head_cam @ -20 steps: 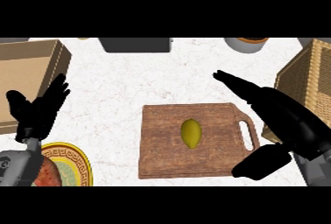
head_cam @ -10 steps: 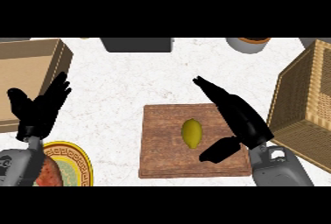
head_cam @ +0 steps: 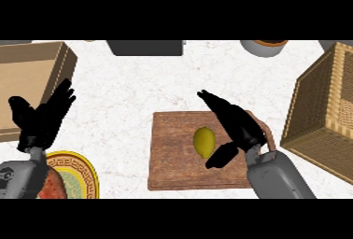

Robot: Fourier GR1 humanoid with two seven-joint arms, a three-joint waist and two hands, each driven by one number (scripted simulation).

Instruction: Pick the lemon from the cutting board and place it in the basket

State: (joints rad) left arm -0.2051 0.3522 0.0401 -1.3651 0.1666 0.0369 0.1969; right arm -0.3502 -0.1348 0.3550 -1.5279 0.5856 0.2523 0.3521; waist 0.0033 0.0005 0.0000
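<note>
A yellow lemon [head_cam: 203,142] lies near the middle of the brown wooden cutting board [head_cam: 172,163]. My right hand [head_cam: 234,126] hovers over the board just right of the lemon, open, fingers stretched toward the far left and thumb pointing down beside the fruit. It does not hold the lemon. The wicker basket [head_cam: 322,107] stands at the right edge of the counter. My left hand [head_cam: 43,119] rests open at the left, fingers up.
A plate [head_cam: 69,179] with a patterned yellow rim sits at the lower left under my left forearm. A cardboard box [head_cam: 31,79] is at the far left. A dark container [head_cam: 144,46] and a grey bowl [head_cam: 265,46] stand along the back.
My right hand has moved left from the board's handle side until it is right beside the lemon. The lemon and my left hand have stayed put.
</note>
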